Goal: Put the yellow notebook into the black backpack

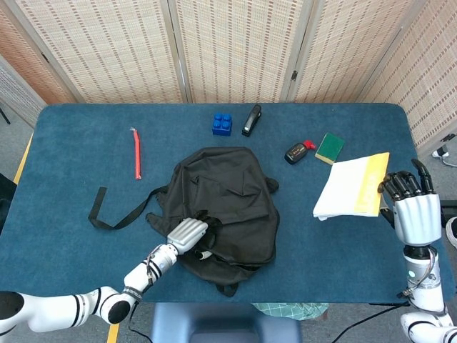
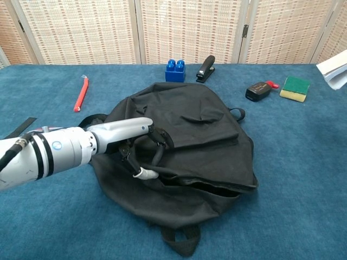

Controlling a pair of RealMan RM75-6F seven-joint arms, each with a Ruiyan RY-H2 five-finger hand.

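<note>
The black backpack (image 1: pixel 228 204) (image 2: pixel 200 146) lies flat mid-table, its zipped opening gaping slightly along the near edge. My left hand (image 1: pixel 188 234) (image 2: pixel 130 138) grips a fold of the bag's top fabric near that opening, fingers curled into the cloth. The yellow notebook (image 1: pixel 353 186), white pages with a yellow cover strip, is held up at the right by my right hand (image 1: pixel 413 207), which grips its right edge. In the chest view only a white corner of the notebook (image 2: pixel 335 70) shows at the right border.
A blue brick (image 1: pixel 222 123), black stapler (image 1: pixel 251 119), small black and red device (image 1: pixel 298 151) and green sponge (image 1: pixel 329 147) lie behind the bag. A red stick (image 1: pixel 136 155) lies at the left. The bag's strap (image 1: pixel 114 209) trails left.
</note>
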